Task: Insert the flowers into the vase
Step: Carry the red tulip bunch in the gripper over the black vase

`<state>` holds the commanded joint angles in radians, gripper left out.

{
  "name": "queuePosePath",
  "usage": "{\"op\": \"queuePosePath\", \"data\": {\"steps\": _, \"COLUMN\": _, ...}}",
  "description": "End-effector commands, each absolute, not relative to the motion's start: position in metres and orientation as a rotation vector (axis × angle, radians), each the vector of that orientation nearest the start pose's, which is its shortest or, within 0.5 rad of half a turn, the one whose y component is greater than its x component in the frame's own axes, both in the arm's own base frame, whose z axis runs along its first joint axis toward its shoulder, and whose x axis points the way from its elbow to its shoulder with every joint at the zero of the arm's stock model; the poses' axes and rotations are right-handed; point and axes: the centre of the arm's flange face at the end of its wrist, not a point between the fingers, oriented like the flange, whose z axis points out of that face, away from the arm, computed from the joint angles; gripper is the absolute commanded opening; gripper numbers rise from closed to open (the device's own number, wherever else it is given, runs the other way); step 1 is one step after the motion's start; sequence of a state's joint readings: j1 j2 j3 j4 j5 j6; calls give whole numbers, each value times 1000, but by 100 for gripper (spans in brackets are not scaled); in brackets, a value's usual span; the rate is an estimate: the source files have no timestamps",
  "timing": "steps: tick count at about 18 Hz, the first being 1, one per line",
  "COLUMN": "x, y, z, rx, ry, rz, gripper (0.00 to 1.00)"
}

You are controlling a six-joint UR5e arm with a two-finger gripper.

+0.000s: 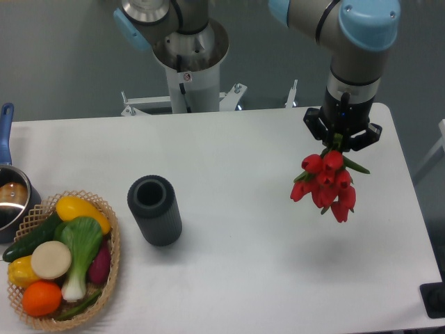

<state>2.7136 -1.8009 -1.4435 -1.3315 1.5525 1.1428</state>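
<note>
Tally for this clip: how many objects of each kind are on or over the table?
Flower bunch, held by the gripper: 1
Vase: 1
Basket of produce: 1
Pot: 1
Total: 4

I see a matt, ribbed dark grey vase [154,209] on my smooth white table [236,278]. The basket [110,268] looks like woven wicker, rough-textured. The pot [10,198] reads as shiny metal, and the red flowers [325,182] look slightly glossy.
</note>
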Motion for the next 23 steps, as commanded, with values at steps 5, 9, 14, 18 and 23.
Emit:
{"op": "queuePosePath", "data": {"steps": 5, "x": -467, "y": 387, "z": 474, "rx": -2899, "ry": 15, "rz": 120, "gripper": 0}}
{"op": "queuePosePath", "data": {"steps": 9, "x": -451, "y": 403, "z": 498, "rx": -2703, "ry": -91, "rz": 60, "gripper": 0}}
{"op": "queuePosePath", "data": {"steps": 14, "x": -438, "y": 429, "z": 520, "rx": -2352, "ry": -132, "rz": -44, "gripper": 0}}
{"op": "queuePosePath", "data": {"steps": 18, "x": -414, "y": 444, "z": 543, "rx": -2137, "ry": -100, "rz": -240, "gripper": 0}}
{"op": "queuePosePath", "data": {"steps": 23, "x": -389, "y": 454, "z": 547, "rx": -2079, "ry": -55, "rz": -282, "gripper": 0}}
